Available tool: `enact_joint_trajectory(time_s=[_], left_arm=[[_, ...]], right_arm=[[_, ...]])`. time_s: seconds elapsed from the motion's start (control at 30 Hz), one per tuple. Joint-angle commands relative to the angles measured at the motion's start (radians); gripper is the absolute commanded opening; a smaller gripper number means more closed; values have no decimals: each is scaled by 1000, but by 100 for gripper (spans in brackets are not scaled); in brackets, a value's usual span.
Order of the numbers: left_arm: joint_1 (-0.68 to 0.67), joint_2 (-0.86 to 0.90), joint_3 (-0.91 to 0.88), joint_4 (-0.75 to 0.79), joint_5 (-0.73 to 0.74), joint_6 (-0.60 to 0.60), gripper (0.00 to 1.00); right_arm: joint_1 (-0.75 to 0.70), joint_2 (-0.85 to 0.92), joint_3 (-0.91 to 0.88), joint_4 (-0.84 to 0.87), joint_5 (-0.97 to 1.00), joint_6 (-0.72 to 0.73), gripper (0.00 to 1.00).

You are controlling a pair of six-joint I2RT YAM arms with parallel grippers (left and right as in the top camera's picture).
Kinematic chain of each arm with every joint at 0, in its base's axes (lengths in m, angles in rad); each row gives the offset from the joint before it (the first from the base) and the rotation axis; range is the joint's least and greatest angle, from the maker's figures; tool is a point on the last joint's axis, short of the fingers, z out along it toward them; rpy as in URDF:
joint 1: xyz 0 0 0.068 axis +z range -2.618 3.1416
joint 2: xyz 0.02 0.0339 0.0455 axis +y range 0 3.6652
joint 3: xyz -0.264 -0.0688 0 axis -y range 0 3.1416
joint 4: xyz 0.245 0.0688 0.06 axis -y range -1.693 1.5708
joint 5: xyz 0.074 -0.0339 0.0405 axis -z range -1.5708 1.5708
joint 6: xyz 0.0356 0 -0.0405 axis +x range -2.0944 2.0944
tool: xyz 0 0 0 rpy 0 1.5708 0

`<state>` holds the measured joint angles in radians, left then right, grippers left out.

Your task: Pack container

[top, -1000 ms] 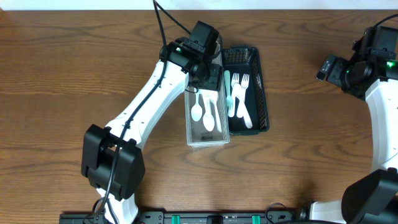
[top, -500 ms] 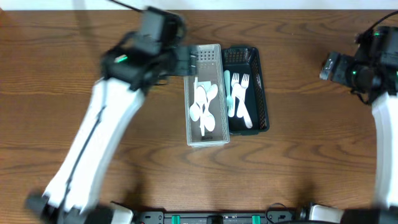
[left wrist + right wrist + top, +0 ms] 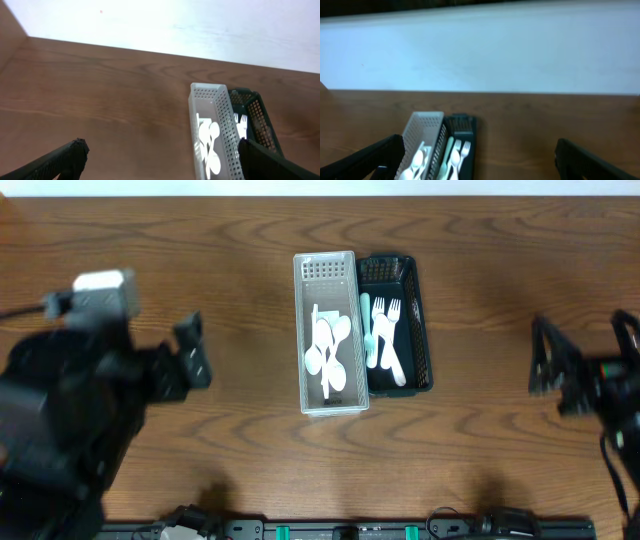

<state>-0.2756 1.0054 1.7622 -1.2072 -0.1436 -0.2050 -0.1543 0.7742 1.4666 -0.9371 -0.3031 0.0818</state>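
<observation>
A white perforated container (image 3: 306, 385) stands mid-table and holds several white spoons (image 3: 328, 350). A dark green basket (image 3: 425, 330) touches its right side and holds white forks (image 3: 390, 340) and a pale green utensil (image 3: 366, 330). My left gripper (image 3: 195, 352) is open and empty, far left of the containers. My right gripper (image 3: 545, 370) is open and empty, far right. The white container also shows in the left wrist view (image 3: 227, 115) and in the right wrist view (image 3: 422, 125), with the basket beside it (image 3: 260, 112), (image 3: 470, 131).
The wooden table (image 3: 480, 270) ends at a pale wall at the far edge (image 3: 175, 25). Both arms are drawn back toward the near edge, blurred by motion.
My left arm has pulled away from the white container to the near left. My right arm has risen at the far right. The spoons shifted slightly in the container.
</observation>
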Motion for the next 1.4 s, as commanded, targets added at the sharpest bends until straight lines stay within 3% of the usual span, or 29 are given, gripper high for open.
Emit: enact_joint_trajectory(time_s=[0.0, 0.3, 1.37], left_arm=[[6, -47, 7, -31, -37, 13, 98], [6, -107, 7, -132, -37, 13, 98], [6, -106, 7, -133, -37, 13, 98]], right_arm=[[8, -63, 6, -26, -16, -20, 99], [8, -135, 6, -106, -16, -19, 99], [8, -135, 6, -204, 15, -1, 99]])
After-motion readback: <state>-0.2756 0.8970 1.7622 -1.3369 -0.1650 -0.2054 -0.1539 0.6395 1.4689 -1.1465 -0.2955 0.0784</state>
